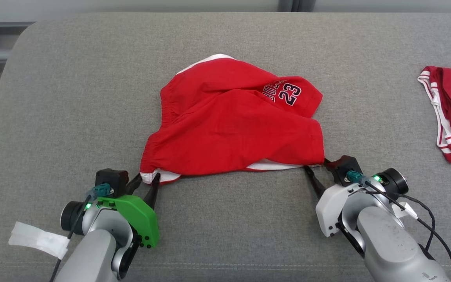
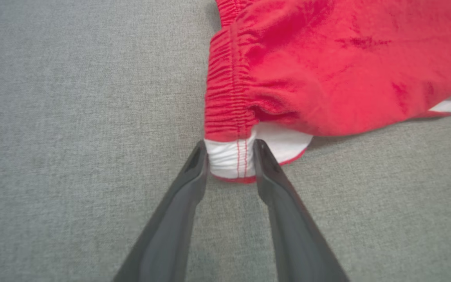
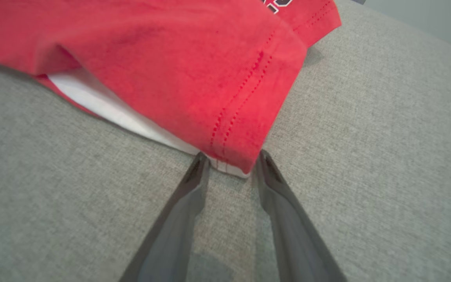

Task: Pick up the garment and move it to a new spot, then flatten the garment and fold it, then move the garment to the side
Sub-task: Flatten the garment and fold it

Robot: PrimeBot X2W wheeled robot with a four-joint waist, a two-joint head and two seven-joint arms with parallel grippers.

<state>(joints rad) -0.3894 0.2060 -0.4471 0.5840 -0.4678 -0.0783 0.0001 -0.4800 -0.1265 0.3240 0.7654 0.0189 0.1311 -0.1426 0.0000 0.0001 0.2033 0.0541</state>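
Nearest, by the near edge: left gripper (image 1: 146, 179), jaws apart, tips straddling the white waistband corner (image 2: 230, 159) and touching it on both sides, not pinched flat. Right gripper (image 1: 316, 165) likewise apart, tips either side of the hem corner (image 3: 235, 158) of the near leg. Nothing lifted.

Red shorts (image 1: 233, 125) lying about the middle of the grey padded surface (image 1: 73, 98), rumpled, partly doubled over, white lining (image 1: 268, 165) peeking out along the near side. Second red garment (image 1: 450, 117) at the right edge, well apart.

Handling, judged: light, limp, no stiffness. Likely to sag between two holds and bunch if dragged. Not fragile, not slippery, but thin layers easy to miss. Best holds look like the two near corners: thick elastic at left, stitched double hem at right. Worth catching all layers there.

Orientation: long axis roughly left to right, along the near edge, slightly tilted. Gathered waistband (image 2: 229, 90) toward the left edge, leg hems toward the right edge. Printed "23" (image 1: 293, 94) on the leg toward the far right.
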